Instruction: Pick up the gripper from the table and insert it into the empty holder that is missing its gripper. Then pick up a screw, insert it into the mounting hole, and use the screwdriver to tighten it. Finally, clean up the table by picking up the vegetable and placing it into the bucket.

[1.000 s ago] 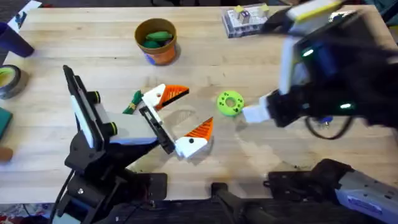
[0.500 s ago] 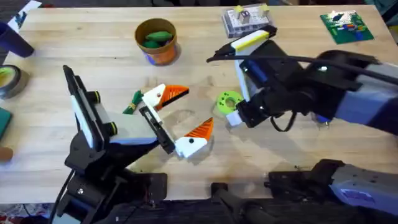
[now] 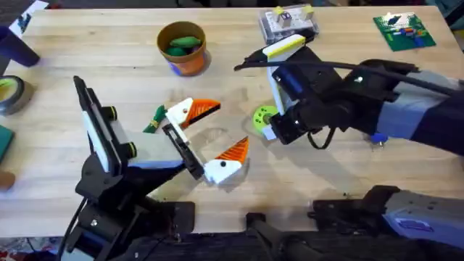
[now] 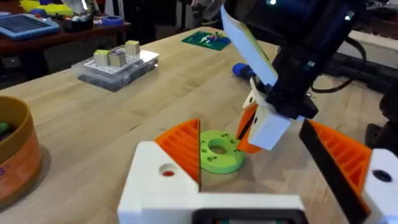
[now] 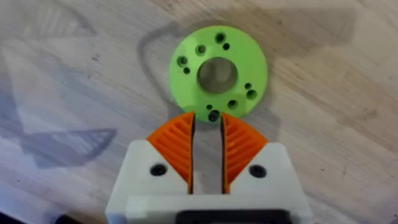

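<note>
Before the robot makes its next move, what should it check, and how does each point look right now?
1. Disc lies flat on the table: ok.
2. Right gripper lined up with the disc: ok, it sits at the disc's edge.
3. Disc actually held: cannot tell.
4. Left gripper out of the way: ok, jaws open, apart from the disc.
5. Empty holder located: cannot tell.
6. Bucket upright for cleanup: ok.
</note>
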